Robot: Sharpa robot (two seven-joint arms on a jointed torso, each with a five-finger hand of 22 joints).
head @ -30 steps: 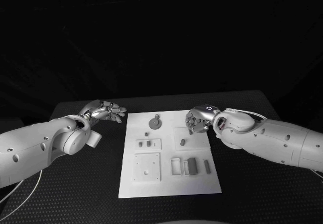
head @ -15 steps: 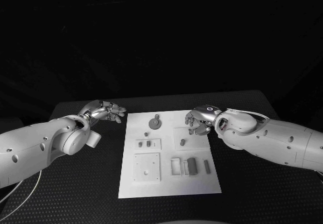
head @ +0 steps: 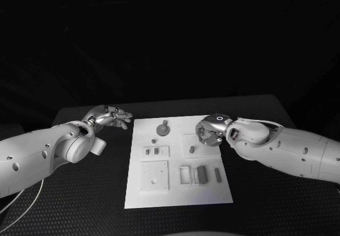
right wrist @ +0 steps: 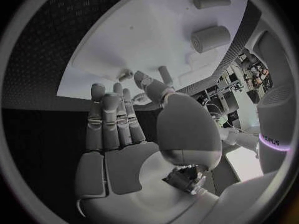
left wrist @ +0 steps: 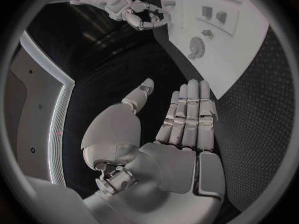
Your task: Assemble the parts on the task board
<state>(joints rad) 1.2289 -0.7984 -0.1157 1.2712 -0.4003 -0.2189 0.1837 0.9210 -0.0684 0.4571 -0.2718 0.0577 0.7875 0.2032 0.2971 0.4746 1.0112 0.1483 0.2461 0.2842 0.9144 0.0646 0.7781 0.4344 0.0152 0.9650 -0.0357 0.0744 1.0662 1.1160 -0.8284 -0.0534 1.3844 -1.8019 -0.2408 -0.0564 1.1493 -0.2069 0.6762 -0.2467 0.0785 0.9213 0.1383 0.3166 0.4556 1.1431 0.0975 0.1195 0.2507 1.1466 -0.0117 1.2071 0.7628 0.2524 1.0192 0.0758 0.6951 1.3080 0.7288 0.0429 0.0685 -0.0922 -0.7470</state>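
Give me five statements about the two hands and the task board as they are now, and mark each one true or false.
1. The left hand holds a part. False: it holds nothing, fingers extended, as the left wrist view shows.
2. The left hand is over the black table, off the task board. True.
3. The round gear-like part lies near the board's far edge. True.
4. The right hand is off the board, over the table. False: it is above the board's far right part.
5. The board is black. False: it is white.
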